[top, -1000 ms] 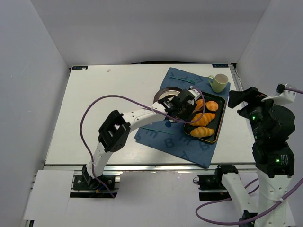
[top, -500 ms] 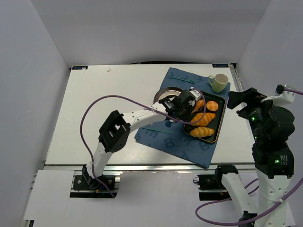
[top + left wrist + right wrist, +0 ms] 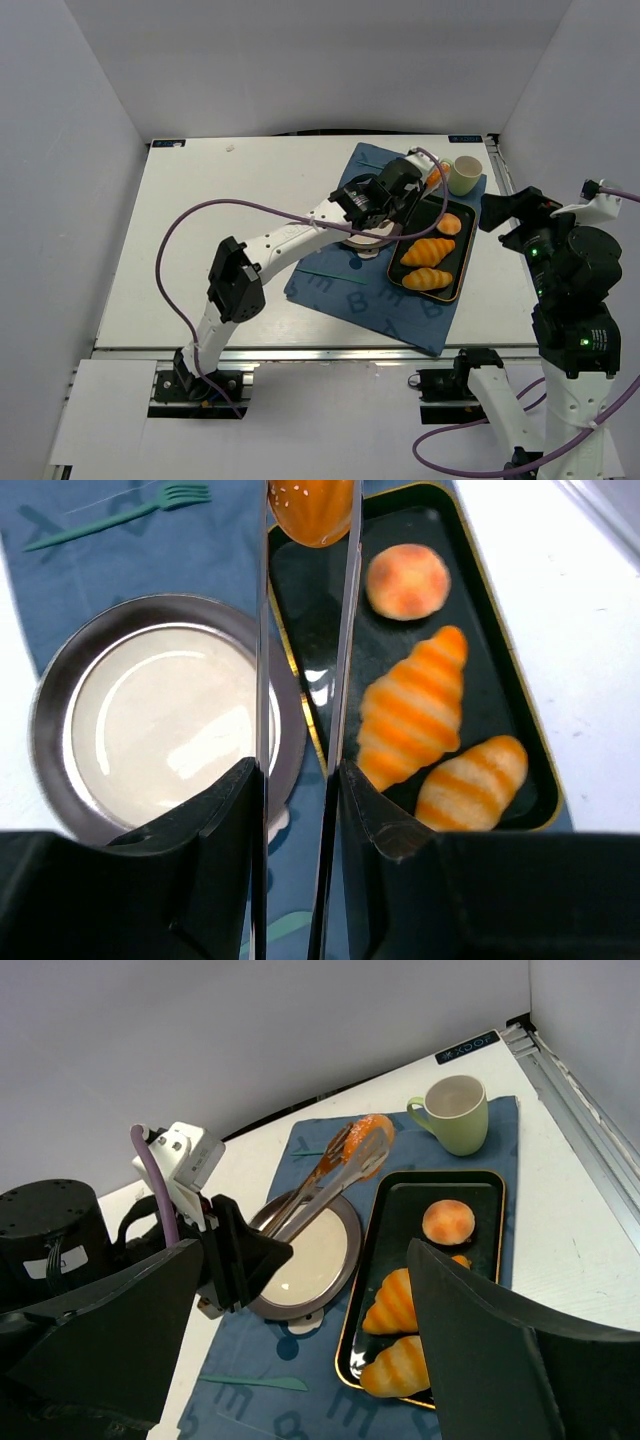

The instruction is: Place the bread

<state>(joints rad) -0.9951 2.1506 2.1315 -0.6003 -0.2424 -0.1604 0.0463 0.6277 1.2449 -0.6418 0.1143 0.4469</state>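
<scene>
Baked items, four in all. One small oval roll, top centre of the left wrist view. One round bun, upper right. Two ridged croissants: first croissant centre right, second croissant lower right. One black tray. One metal plate, left of centre. One blue mat. One pale green mug, upper right of the right wrist view. Two green utensils: one fork upper left, one flat green piece lower left, kind unclear.
</scene>
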